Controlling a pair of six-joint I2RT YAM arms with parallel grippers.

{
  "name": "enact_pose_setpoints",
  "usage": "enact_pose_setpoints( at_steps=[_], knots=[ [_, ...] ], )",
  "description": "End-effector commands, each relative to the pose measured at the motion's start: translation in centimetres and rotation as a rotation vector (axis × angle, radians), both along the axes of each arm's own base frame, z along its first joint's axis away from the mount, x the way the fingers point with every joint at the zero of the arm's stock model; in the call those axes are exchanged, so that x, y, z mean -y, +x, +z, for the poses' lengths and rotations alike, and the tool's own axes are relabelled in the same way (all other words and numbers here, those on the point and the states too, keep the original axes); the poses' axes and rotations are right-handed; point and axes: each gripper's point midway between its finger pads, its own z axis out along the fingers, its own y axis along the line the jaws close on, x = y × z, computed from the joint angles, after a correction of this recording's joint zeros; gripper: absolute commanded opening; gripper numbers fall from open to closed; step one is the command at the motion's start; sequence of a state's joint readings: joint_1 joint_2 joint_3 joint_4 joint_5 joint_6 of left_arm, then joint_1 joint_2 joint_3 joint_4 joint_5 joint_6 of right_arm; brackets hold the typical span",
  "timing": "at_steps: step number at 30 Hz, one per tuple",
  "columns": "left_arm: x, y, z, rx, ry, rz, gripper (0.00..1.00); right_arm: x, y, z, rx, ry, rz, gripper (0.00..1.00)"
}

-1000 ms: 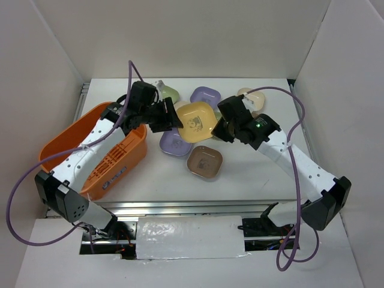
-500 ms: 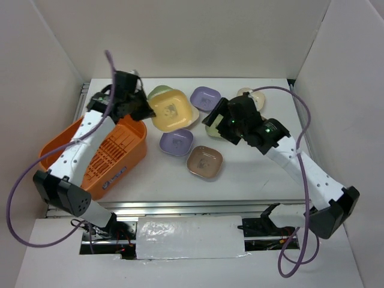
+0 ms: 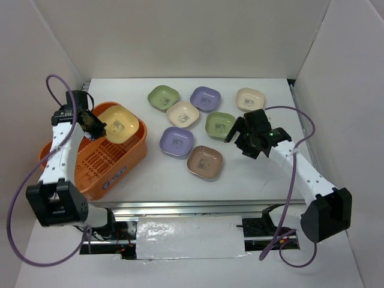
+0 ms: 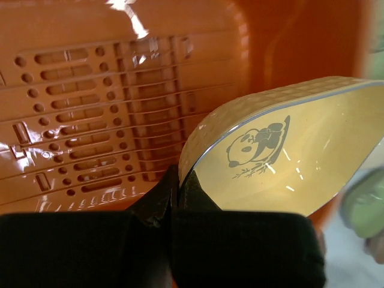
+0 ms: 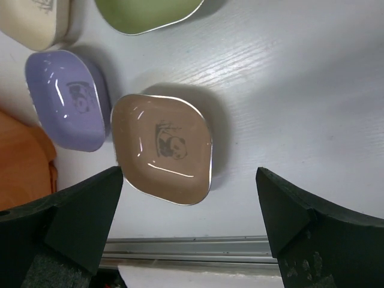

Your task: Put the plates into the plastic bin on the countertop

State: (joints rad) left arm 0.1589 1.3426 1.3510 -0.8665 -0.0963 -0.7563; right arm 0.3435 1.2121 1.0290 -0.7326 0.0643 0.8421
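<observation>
The orange plastic bin (image 3: 131, 157) sits at the left of the white countertop (image 3: 264, 180). My left gripper (image 3: 96, 125) is shut on the rim of a yellow plate (image 3: 120, 124), which hangs tilted over the bin's far end. In the left wrist view the fingers (image 4: 177, 183) pinch the yellow plate (image 4: 294, 162) above the bin's slotted floor (image 4: 90, 108). Several plates lie on the countertop: green (image 3: 164, 97), lilac (image 3: 206, 98), cream (image 3: 249, 99), cream (image 3: 182, 113), green (image 3: 220, 124), lilac (image 3: 176, 140), brown (image 3: 204, 162). My right gripper (image 3: 239, 139) is open and empty, above the brown plate (image 5: 162, 150).
A metal rail (image 5: 180, 246) runs along the countertop's front edge. White walls close in the left, back and right sides. The right wrist view also shows the lilac plate (image 5: 66, 102), a green plate (image 5: 144, 12) and the bin's corner (image 5: 21, 162).
My left arm swung left, carrying the yellow plate from the middle of the countertop to over the bin. My right gripper let go of the plate, opened wide and drew back to the right.
</observation>
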Motion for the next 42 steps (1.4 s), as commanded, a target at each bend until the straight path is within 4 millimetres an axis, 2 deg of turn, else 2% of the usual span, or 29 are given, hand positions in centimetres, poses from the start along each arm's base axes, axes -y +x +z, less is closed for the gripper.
enact_pose_setpoints(
  at_steps=[1,2,4,9,12,13,16,17,18,19,20,22,23,24,25,27,28,29,30,33,34,36,37,38,39,40,41,42],
  knots=[
    [-0.2,1.1,-2.2,-0.027,-0.048,-0.027,0.00,0.2,1.5,-0.1,0.048,-0.001,0.055,1.00],
    [-0.7,1.4,-3.4,-0.049,-0.054,-0.015,0.00,0.1,1.6,-0.4,0.048,-0.006,0.067,1.00],
    [-1.3,2.0,-4.5,-0.073,-0.058,0.001,0.00,0.3,1.6,-1.6,0.026,-0.014,0.075,1.00],
    [-4.2,2.8,-6.4,-0.120,-0.017,0.076,0.00,-0.3,1.2,-3.5,-0.016,0.006,0.112,1.00],
    [-5.1,2.8,-8.8,-0.194,-0.005,0.097,0.00,-0.5,1.3,-4.1,-0.030,0.007,0.125,1.00],
    [-5.2,2.8,-10.2,-0.228,-0.011,0.099,0.03,-0.6,1.3,-4.4,-0.038,0.006,0.127,1.00],
    [-5.5,3.0,-12.0,-0.251,-0.023,0.113,0.19,-0.9,1.3,-5.0,-0.051,-0.001,0.135,1.00],
    [-5.5,3.1,-12.2,-0.251,-0.023,0.113,0.32,-0.9,1.3,-5.1,-0.052,-0.003,0.137,1.00],
    [-5.5,3.4,-12.2,-0.238,-0.025,0.109,0.39,-1.0,1.1,-5.4,-0.056,-0.003,0.140,1.00],
    [-5.5,3.7,-12.1,-0.230,-0.024,0.107,0.53,-1.1,1.1,-5.7,-0.058,-0.003,0.144,1.00],
    [-5.5,3.9,-11.9,-0.223,-0.021,0.106,0.57,-1.2,0.9,-6.0,-0.062,0.001,0.145,1.00],
    [-5.5,4.4,-10.6,-0.204,-0.004,0.099,0.65,-1.7,0.8,-6.2,-0.058,0.007,0.163,1.00],
    [-5.6,4.4,-9.9,-0.198,0.007,0.100,0.80,-1.7,0.7,-6.6,-0.062,0.001,0.162,1.00],
    [-5.5,4.5,-9.1,-0.191,0.023,0.096,0.82,-1.7,0.7,-6.7,-0.065,-0.007,0.161,1.00],
    [-5.7,4.4,-7.1,-0.169,0.066,0.101,0.82,-2.0,0.5,-7.2,-0.080,-0.018,0.157,1.00],
    [-5.9,4.0,-4.7,-0.142,0.127,0.114,0.88,-1.9,0.4,-8.0,-0.099,-0.035,0.140,1.00],
    [-6.1,3.9,-2.1,-0.093,0.182,0.127,0.92,-2.2,0.2,-8.3,-0.108,-0.034,0.144,0.99],
    [-6.0,3.3,-1.1,-0.095,0.201,0.133,0.99,-2.2,-0.1,-9.2,-0.131,-0.038,0.140,0.96],
    [-6.0,3.1,1.2,-0.041,0.226,0.138,0.99,-2.1,0.2,-9.5,-0.123,-0.048,0.124,0.94],
    [-5.0,2.2,3.9,0.002,0.265,0.109,0.99,-2.9,-0.3,-10.6,-0.137,-0.044,0.132,0.82],
    [-4.3,2.0,5.4,0.041,0.270,0.090,0.99,-3.0,-0.4,-11.2,-0.154,-0.041,0.127,0.80],
    [-3.1,1.5,6.1,0.050,0.258,0.041,0.99,-3.7,-0.6,-11.9,-0.168,-0.030,0.138,0.68],
    [-1.8,1.5,6.6,0.069,0.248,0.000,0.99,-4.0,-0.8,-12.6,-0.186,-0.030,0.137,0.63],
    [-0.8,1.5,6.8,0.075,0.241,-0.038,0.99,-4.4,-1.1,-13.0,-0.194,-0.031,0.147,0.49],
    [0.6,1.5,6.7,0.075,0.210,-0.089,0.99,-4.5,-1.2,-13.2,-0.203,-0.028,0.137,0.41],
    [3.0,1.5,6.8,0.089,0.195,-0.165,0.99,-4.5,-1.3,-13.5,-0.211,-0.039,0.130,0.31],
    [4.4,1.6,6.7,0.096,0.182,-0.211,0.99,-4.6,-1.4,-13.4,-0.210,-0.044,0.127,0.19],
    [6.0,1.7,6.6,0.105,0.153,-0.262,0.99,-4.7,-1.7,-13.4,-0.215,-0.052,0.131,0.15]
  ],
)
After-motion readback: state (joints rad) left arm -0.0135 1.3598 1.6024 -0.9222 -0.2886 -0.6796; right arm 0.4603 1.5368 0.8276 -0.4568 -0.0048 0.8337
